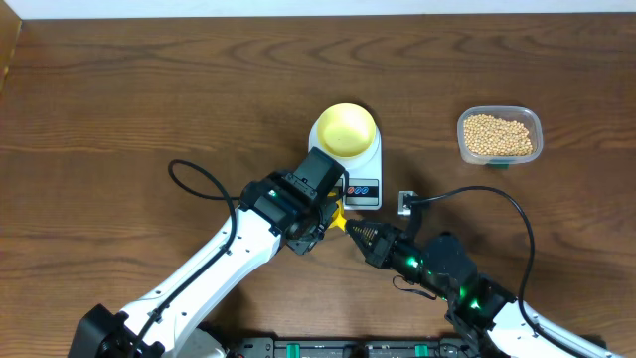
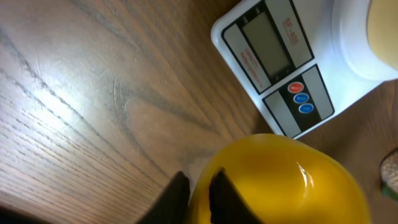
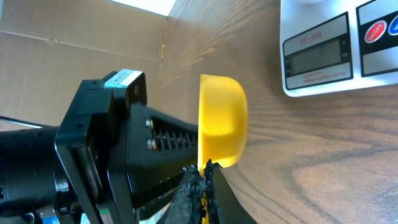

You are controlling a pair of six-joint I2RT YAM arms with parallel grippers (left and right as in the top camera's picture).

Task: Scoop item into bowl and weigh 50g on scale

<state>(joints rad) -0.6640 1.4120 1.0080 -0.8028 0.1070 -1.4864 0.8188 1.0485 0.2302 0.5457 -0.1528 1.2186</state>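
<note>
A bright yellow measuring spoon (image 1: 339, 215) hangs well above the table, below the scale (image 1: 363, 188), between both grippers. My left gripper (image 1: 328, 213) straddles the rim of the spoon's cup (image 2: 280, 180), one finger inside and one outside, pinched close on the wall (image 2: 199, 177). From the right, my right gripper (image 1: 350, 228) is shut on the spoon's thin handle (image 3: 204, 167), with the cup (image 3: 222, 121) on edge above its fingertips. The pale-yellow bowl (image 1: 346, 127) sits on the white scale (image 2: 280, 56) and looks bare inside. The beans (image 1: 497, 136) lie in a clear tub at the far right.
The clear tub (image 1: 538, 120) stands right of the scale, apart from both arms. A small grey-white block (image 1: 406, 203), part of the right arm, shows beside the scale's display end. A black cable (image 1: 497, 199) arcs over the right arm. Cardboard (image 3: 74, 43) rises beyond the table's left side.
</note>
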